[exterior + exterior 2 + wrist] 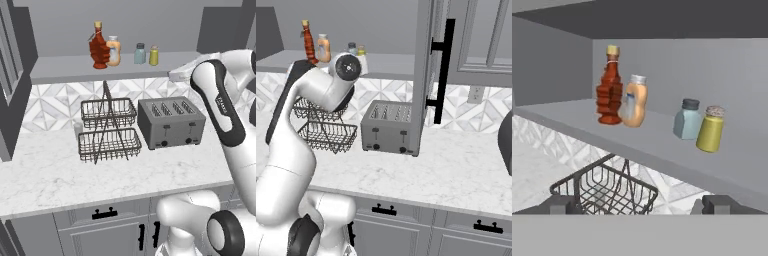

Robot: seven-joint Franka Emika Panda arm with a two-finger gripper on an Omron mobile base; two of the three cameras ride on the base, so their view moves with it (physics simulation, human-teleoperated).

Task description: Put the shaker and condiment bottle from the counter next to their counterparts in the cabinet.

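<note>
On the cabinet shelf (572, 117) both task things already stand upright: the condiment bottle (610, 87) touches or nearly touches the orange bottle (635, 101) toward the shelf's left end, and the shaker (710, 129) stands just beside the pale teal shaker (686, 119) further right, closer to the front edge. The hand (640, 204) sits at about shelf height in front of the shelf's front edge, to the right of the wire basket rack (607, 189) on the bench (45, 175); its fingertips stand wide apart and hold nothing. From the hand, the shaker lies ahead and to the right, its long axis vertical. Judging by this, the placing looks done, and any coming move is a clear retreat away from the shelf edge
</note>
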